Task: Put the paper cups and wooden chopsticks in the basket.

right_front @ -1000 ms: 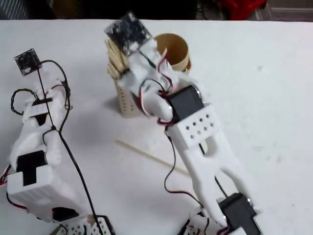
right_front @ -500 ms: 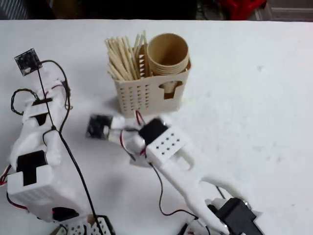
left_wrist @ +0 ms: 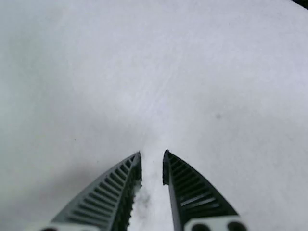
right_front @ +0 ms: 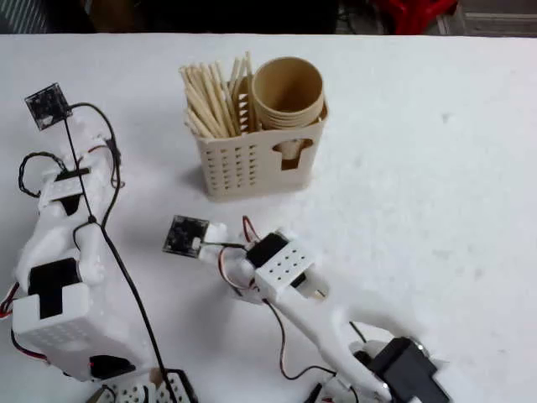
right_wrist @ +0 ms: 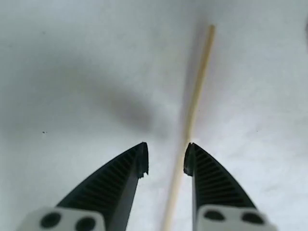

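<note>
A cream slotted basket [right_front: 256,164] stands at the back middle of the table. It holds a bundle of wooden chopsticks [right_front: 210,101] and a stack of paper cups [right_front: 288,88]. One loose wooden chopstick [right_wrist: 197,91] lies flat on the white table. My right gripper [right_wrist: 166,159] hangs open low over it, and the stick runs between the fingers, close to one fingertip [right_wrist: 188,161]. In the high view the right arm [right_front: 281,264] is folded down in front of the basket and covers that chopstick. My left gripper [left_wrist: 151,159] points at bare table, its fingers a narrow gap apart with nothing between them.
The left arm [right_front: 63,243] rests along the table's left side with its cables trailing to the front edge. White table [right_front: 436,168] lies bare to the right of the basket.
The right arm drew back from above the basket toward the front and lowered over the loose chopstick. The left arm has not moved.
</note>
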Controlling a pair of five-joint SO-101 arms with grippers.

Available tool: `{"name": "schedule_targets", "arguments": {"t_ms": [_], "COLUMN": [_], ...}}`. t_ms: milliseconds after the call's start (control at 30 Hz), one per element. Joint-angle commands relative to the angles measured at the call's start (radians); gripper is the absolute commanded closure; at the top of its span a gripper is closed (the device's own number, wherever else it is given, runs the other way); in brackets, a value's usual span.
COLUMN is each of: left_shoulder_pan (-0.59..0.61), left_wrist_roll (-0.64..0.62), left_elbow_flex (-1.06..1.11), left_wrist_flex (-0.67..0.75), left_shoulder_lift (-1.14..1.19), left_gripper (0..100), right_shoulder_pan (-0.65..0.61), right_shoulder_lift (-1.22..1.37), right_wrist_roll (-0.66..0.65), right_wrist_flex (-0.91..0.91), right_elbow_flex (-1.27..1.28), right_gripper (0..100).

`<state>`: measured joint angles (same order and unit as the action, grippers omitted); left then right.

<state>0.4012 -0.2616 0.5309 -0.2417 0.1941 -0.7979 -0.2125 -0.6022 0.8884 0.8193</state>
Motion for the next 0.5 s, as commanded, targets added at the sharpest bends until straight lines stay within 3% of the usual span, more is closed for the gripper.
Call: {"name": "schedule_targets", "arguments": {"t_ms": [0,233,367,467], "left_shoulder_pan": [-0.001,-0.001,-0.001,-0.001], "left_wrist_roll": [0.009,0.009,0.009,0.009], "left_elbow_flex": [-0.040,-0.040,-0.040,-0.040], "left_wrist_flex": [-0.005,-0.005,-0.005,-0.005], "left_shoulder_lift": [-0.013,-0.013,-0.013,-0.013], "left_gripper": [91,91,91,91], "right_shoulder_pan": [0.035,0.097,0.117,0.128], "right_shoulder_lift": [0.062,0.240,0.266,0.236], "right_wrist_roll": [0.017,0.023,0.023,0.025], "right_wrist_flex": [-0.021,-0.024,-0.022,-0.010], "right_elbow_flex": [-0.057,-0.172,-0.193,-0.187], "right_gripper": [86.4,87.0,98.8,97.0]}}
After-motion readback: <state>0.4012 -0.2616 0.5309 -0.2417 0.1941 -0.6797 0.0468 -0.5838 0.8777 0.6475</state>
